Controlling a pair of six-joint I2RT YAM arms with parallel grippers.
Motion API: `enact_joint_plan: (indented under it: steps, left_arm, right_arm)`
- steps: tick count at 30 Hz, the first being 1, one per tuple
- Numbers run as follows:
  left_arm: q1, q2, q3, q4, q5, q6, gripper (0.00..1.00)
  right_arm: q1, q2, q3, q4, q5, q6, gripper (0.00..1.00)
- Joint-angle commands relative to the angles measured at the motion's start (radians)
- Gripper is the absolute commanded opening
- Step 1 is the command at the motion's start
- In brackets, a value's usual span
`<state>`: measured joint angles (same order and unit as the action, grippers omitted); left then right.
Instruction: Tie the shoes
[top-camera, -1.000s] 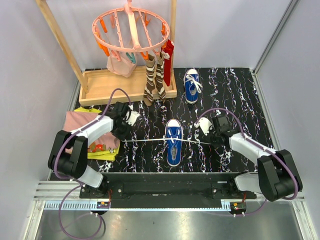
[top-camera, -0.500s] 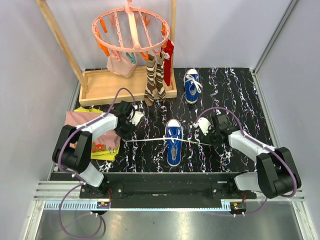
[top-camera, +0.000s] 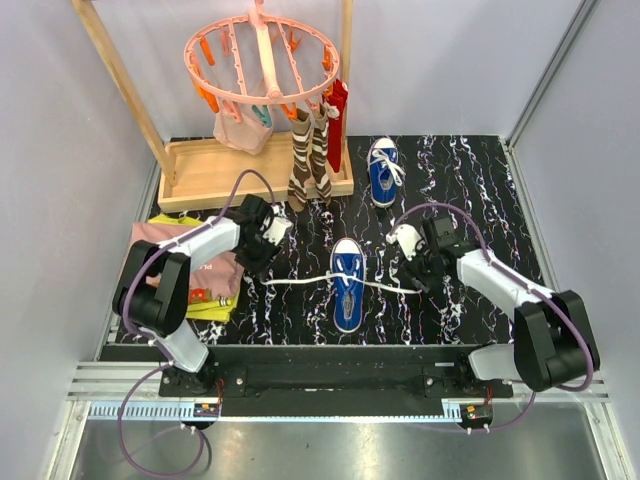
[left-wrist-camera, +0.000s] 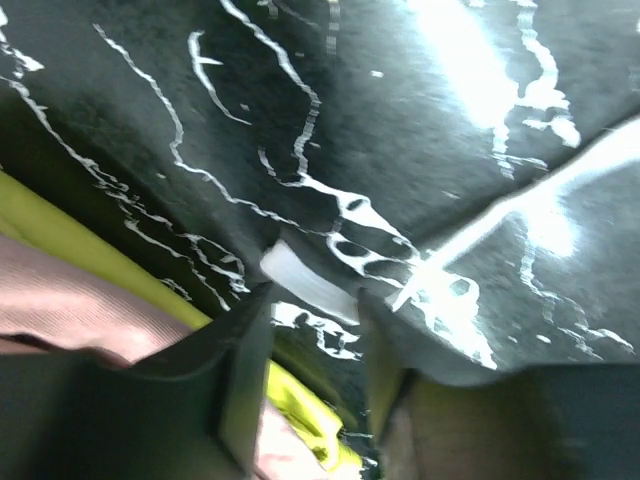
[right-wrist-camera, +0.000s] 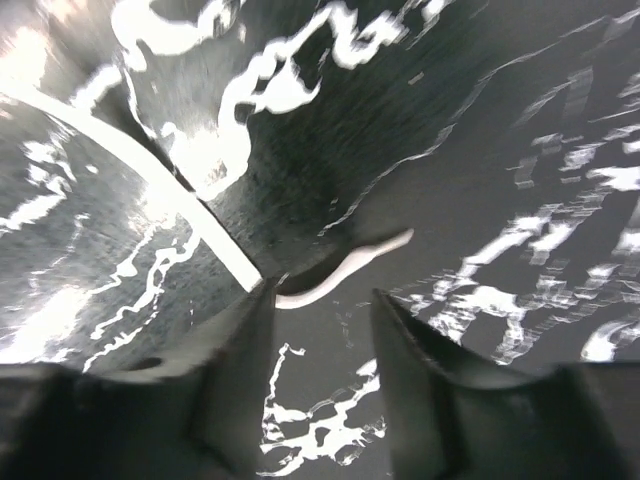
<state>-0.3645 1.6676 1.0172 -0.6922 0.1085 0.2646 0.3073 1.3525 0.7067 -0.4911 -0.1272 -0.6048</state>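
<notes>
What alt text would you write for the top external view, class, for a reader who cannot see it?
A blue sneaker lies mid-table, its white lace stretched sideways toward the left end effector and right end effector. A second sneaker sits farther back beside a wooden rack.

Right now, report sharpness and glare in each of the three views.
Top external: sharp and evenly lit, the near shoe crisp. Left wrist: smeared by motion, glare washing out the lace at upper right. Right wrist: the mat streaked with blur, bright glare at upper left.
</notes>
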Motion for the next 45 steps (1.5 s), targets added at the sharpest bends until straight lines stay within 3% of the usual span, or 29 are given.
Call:
enact_joint_plan:
  steps: [1,5,13,14,15,17,20,24,25,28,29,33,45]
  left_arm:
    - [0.002,-0.15,0.076,-0.073,0.114,-0.001,0.5]
    - [0.013,-0.284,0.115,-0.113,0.141,0.048,0.64]
    - [0.015,-0.557,0.118,-0.063,0.25,0.18,0.73]
    - [0.015,-0.589,0.109,-0.056,0.342,0.214,0.81]
    - [0.015,-0.601,0.095,-0.056,0.393,0.31,0.99]
    - [0.013,-0.629,0.051,-0.056,0.488,0.382,0.99]
    - [-0.01,-0.593,0.031,-0.043,0.54,0.436,0.99]
    - [-0.132,-0.447,0.034,-0.044,0.436,0.485,0.99]
    - [-0.157,-0.415,0.035,-0.044,0.406,0.504,0.98]
    - [-0.244,-0.284,0.046,-0.014,0.292,0.525,0.81]
    - [-0.255,-0.226,0.05,-0.003,0.263,0.527,0.71]
    - [-0.289,-0.099,0.067,0.074,0.218,0.532,0.52]
    - [-0.321,0.052,0.089,0.166,0.215,0.636,0.39]
  right_arm:
    - [-0.011,-0.139,0.105,-0.084,-0.037,0.04,0.6]
    - [-0.019,-0.255,0.174,-0.161,-0.058,0.022,0.78]
    - [-0.022,-0.429,0.303,-0.248,-0.245,0.08,0.99]
    - [-0.023,-0.437,0.303,-0.244,-0.308,0.089,1.0]
    - [-0.02,-0.444,0.301,-0.238,-0.34,0.103,1.0]
    - [-0.022,-0.451,0.298,-0.236,-0.411,0.103,1.0]
    - [-0.022,-0.452,0.272,-0.288,-0.511,-0.085,0.99]
    - [-0.022,-0.4,0.218,-0.299,-0.477,-0.212,1.0]
    - [-0.022,-0.388,0.203,-0.3,-0.462,-0.225,1.0]
    - [-0.022,-0.337,0.194,-0.3,-0.425,-0.231,1.0]
    - [-0.022,-0.328,0.194,-0.3,-0.419,-0.221,1.0]
    - [-0.022,-0.312,0.168,-0.299,-0.411,-0.182,1.0]
    - [-0.023,-0.331,0.059,-0.28,-0.285,-0.19,1.0]
